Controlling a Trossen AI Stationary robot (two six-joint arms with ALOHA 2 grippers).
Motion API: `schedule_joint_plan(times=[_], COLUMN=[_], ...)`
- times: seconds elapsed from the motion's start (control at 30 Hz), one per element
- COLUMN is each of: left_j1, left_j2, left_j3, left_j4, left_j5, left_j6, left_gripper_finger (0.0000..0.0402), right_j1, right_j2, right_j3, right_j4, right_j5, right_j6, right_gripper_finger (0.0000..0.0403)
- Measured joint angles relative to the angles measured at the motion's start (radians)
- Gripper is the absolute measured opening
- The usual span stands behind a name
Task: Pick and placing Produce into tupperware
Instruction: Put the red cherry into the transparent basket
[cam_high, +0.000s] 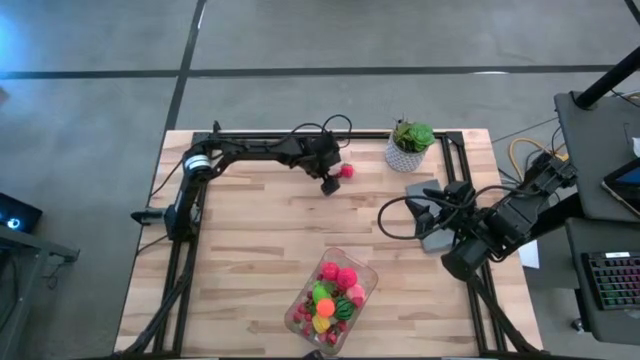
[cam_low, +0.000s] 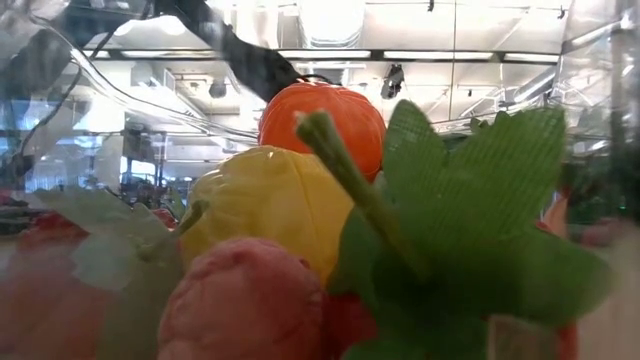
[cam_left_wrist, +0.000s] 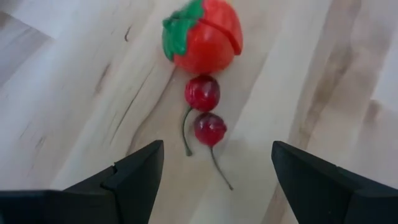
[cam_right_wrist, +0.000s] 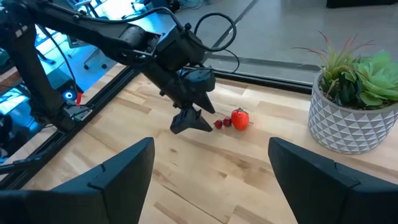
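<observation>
Two glossy red cherries on thin green stems (cam_left_wrist: 204, 111) lie on the pale wooden table (cam_high: 250, 260) just beside a red toy strawberry with a green leafy cap (cam_left_wrist: 202, 36), and the left gripper (cam_left_wrist: 211, 171) hovers right over them near the table's far edge, fingers spread wide and holding nothing. Closer in, the clear rectangular plastic tupperware (cam_high: 362, 290) sits at the near edge, already piled with red, pink, orange, yellow and green toy produce (cam_high: 331, 292). Off to the side, the right gripper (cam_right_wrist: 208, 165) waits above the flat grey slab (cam_high: 422, 187), fingers also wide apart and empty, near the leafy green plant in its white pot (cam_high: 409, 143).
</observation>
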Motion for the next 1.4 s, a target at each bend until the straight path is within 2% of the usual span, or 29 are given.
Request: schedule_joint_plan(times=[0.93, 1.03, 1.13, 1.23, 1.4], left_j1=[0.000, -0.002, -0.003, -0.003, -0.003], left_j2=[-0.001, -0.001, -0.001, -0.001, -0.002], left_j3=[0.013, 0.012, 0.012, 0.012, 0.012], left_j4=[-0.010, -0.010, -0.010, 0.000, -0.002], left_j5=[0.028, 0.039, 0.044, 0.044, 0.045], left_j6=[-0.007, -0.032, -0.090, -0.092, -0.114], left_gripper_finger=[0.0283, 0.0283, 0.0283, 0.0283, 0.0283], right_j1=[0.000, -0.013, -0.016, -0.014, -0.014], right_j2=[0.000, -0.007, -0.011, -0.008, -0.007], right_j3=[0.000, 0.006, 0.020, 0.021, 0.023], right_j4=[0.006, 0.008, 0.006, 0.014, 0.019], right_j5=[-0.007, 0.107, 0.126, 0.119, 0.120], right_j6=[-0.007, 0.203, 0.330, 0.332, 0.228], right_gripper_finger=[0.0304, 0.0305, 0.0307, 0.0309, 0.0305])
